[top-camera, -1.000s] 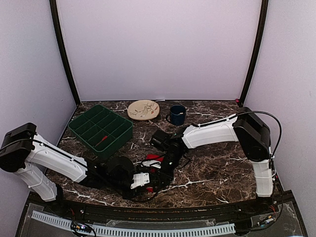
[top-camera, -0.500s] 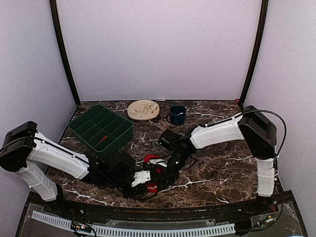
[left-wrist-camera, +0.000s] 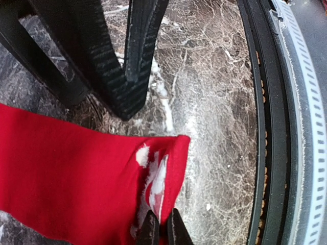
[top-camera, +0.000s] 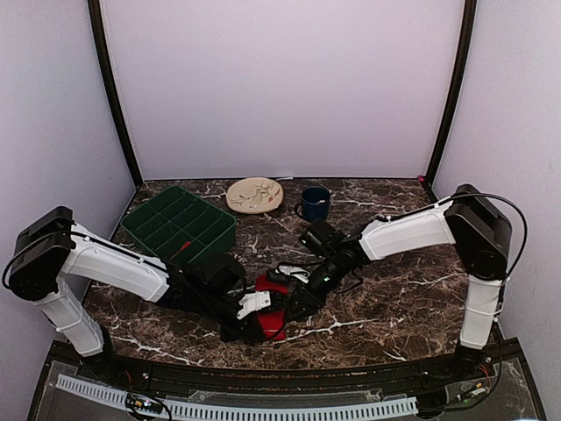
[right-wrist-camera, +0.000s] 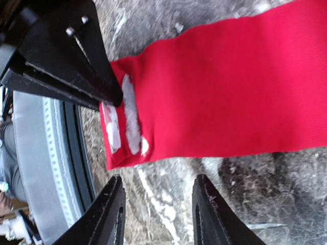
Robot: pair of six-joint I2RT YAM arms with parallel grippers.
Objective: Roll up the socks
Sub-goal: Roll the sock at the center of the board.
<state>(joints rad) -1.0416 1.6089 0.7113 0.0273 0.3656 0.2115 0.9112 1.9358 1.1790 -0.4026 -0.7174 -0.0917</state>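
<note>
The socks (top-camera: 270, 320) lie as one flat red strip near the table's front edge; I cannot tell the two apart. The end with the white patterned band (left-wrist-camera: 153, 178) points toward the edge. My left gripper (left-wrist-camera: 162, 228) is shut on that banded end (right-wrist-camera: 125, 120), pinching a fold of it. My right gripper (right-wrist-camera: 158, 182) hovers open just beside the strip's long edge (right-wrist-camera: 230, 92), with bare marble between its fingers. Its two fingers (left-wrist-camera: 138, 56) stand over the table just beyond the sock. In the top view the two grippers (top-camera: 254, 304) (top-camera: 301, 303) meet at the sock.
A green divided tray (top-camera: 180, 228) sits at the left rear, with a small red item in one cell. A patterned plate (top-camera: 255, 195) and a blue mug (top-camera: 314, 203) stand at the back. The black rail of the table's front edge (left-wrist-camera: 260, 127) runs close to the sock's end.
The right arm has swung rightward and its gripper now sits beside the sock. More red fabric lies spread on the table. The left gripper has stayed shut on the sock's end.
</note>
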